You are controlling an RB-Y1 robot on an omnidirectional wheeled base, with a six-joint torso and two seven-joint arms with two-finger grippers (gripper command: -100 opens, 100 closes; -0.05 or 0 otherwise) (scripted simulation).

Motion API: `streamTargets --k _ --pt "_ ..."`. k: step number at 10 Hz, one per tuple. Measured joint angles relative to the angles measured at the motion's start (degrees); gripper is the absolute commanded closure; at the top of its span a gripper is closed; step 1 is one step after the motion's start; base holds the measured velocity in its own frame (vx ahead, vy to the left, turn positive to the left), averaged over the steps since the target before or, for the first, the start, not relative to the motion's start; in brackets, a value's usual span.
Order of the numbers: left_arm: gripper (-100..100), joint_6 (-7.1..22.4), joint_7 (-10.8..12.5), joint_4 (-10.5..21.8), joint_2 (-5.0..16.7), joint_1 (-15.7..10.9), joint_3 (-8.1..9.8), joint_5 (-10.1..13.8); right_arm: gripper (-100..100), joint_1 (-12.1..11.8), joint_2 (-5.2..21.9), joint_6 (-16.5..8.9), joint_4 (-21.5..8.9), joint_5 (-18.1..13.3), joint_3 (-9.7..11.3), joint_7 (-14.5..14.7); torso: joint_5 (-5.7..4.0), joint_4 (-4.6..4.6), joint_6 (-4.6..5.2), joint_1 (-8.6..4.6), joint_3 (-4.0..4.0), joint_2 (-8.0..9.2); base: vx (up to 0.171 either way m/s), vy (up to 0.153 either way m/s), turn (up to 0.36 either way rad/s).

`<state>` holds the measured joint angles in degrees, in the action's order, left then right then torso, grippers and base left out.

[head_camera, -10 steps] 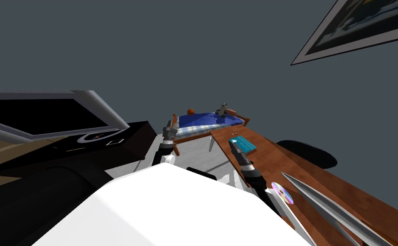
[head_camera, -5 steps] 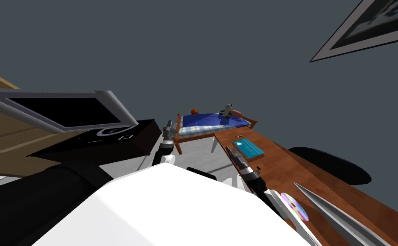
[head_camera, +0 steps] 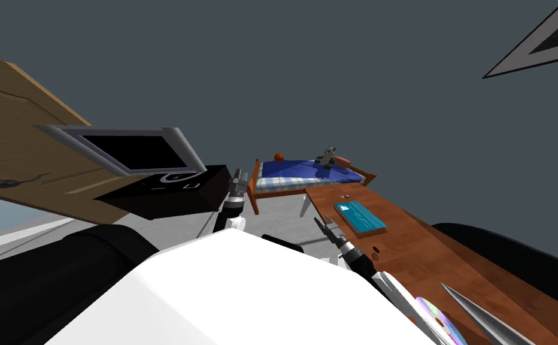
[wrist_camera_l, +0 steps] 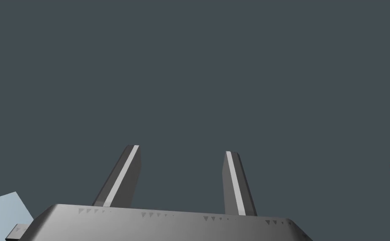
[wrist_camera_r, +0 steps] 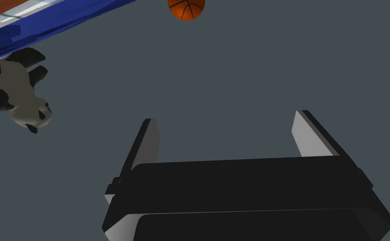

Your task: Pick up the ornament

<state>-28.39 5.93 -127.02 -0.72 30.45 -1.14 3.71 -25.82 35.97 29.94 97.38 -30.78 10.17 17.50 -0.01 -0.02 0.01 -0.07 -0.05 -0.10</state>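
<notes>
Perhaps open floor (head_camera: 278, 217) beside desk (head_camera: 427, 257)

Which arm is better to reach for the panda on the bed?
Probably right. The right gripper, open, has the panda in its view, at the right end of the bed. The left gripper, also open, faces bare wall.

The left gripper (wrist_camera_l: 182, 149) has two thin grey fingers, each with a bright stripe, on a grey box with tiny triangle marks. The right gripper (wrist_camera_r: 225, 117), by the brown desk (head_camera: 403, 245), has pale fingers on a black box. The left forearm (head_camera: 231, 206) and right forearm (head_camera: 360, 260) are dark with silver rings.
</notes>
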Motion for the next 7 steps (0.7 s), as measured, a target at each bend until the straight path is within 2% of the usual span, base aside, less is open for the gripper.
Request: streamTargets --k 2,5,6,7 --pt "0 0.0 0.0 0.0 0.0 0.0 0.0 0.0 -100 0.43 3.46 -0.45 -2.1 -1.25 1.29 0.14 0.01 0.0 0.01 0.01 0.0 0.01 0.02 -0.006 0.115" --pt "0 0.0 0.0 0.0 0.0 0.01 0.01 0.0 -100 1.42 6.12 -0.38 -5.87 -2.88 3.47 0.94 0.0 0.0 0.04 0.0 0.01 0.02 0.021 -0.012 0.143" --pt "0 0.0 0.0 0.0 0.0 0.0 0.0 0.0 -100 1.51 7.23 0.35 -8.1 -3.35 4.15 1.51 0.0 0.0 0.02 -0.02 0.0 0.0 0.043 -0.024 0.293" --pt "0 0.0 0.0 0.0 0.0 0.0 0.0 0.0 -100 1.58 9.08 0.56 -9.59 -3.98 5.41 1.69 0.0 -0.01 0.0 -0.05 -0.03 -0.06 0.031 -0.029 0.071"
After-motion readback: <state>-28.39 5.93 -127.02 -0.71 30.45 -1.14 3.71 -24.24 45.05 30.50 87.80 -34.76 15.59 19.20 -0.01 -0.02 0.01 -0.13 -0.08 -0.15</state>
